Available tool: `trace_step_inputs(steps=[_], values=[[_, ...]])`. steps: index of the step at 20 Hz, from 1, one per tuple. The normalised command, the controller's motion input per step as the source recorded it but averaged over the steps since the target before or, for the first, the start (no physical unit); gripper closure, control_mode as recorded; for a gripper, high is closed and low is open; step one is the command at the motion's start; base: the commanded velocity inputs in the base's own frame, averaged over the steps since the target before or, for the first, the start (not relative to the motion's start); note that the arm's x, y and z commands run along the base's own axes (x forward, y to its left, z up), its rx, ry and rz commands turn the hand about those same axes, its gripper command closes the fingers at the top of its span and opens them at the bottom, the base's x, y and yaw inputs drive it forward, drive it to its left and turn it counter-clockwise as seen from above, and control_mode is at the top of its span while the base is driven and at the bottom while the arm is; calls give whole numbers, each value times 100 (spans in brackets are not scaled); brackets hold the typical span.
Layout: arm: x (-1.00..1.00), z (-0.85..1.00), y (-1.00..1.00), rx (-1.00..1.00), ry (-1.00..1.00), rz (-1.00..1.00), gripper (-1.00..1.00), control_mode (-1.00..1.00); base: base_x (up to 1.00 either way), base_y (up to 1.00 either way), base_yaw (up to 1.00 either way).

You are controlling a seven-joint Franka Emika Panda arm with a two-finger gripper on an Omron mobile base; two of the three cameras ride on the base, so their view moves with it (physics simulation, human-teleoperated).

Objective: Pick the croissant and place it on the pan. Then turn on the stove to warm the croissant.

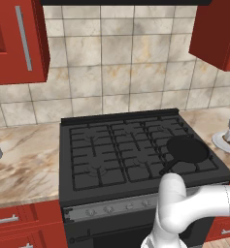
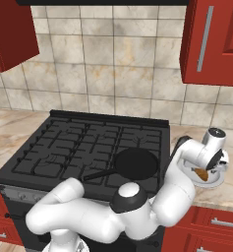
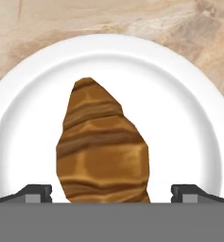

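End effector point(image 3: 111, 193) spread wide, hovering right over the croissant point(image 3: 101, 146), gripping nothing. Croissant's on the white plate point(image 3: 189, 123), on the tabletop point(image 2: 221, 194) right of the stove point(image 2: 64, 147); pan point(image 2: 135, 163) sits empty.

The stove point(image 1: 136, 150) stands between two stretches of surface point(image 1: 24, 164), with wall cupboards point(image 1: 17, 41) above on either side. The pan point(image 2: 135, 163) sits on the stove's front right grate, handle toward the front left. Right of the stove, a plate point(image 3: 189, 123) lies on the surface with the croissant point(image 3: 101, 149) on it, the pincer point(image 3: 111, 194) straddling the croissant's near end.
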Motion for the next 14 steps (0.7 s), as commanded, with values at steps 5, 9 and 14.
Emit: trace_step_inputs(steps=[5, 9, 14], values=[[1, -37, -13, 0, 6, 0, -100, -100, 0, 0, 0], [0, -48, -1, 0, 10, 0, 100, -100, 0, 0, 0], [-1, -47, 6, -1, 5, 0, 100, -100, 0, 0, 0]])
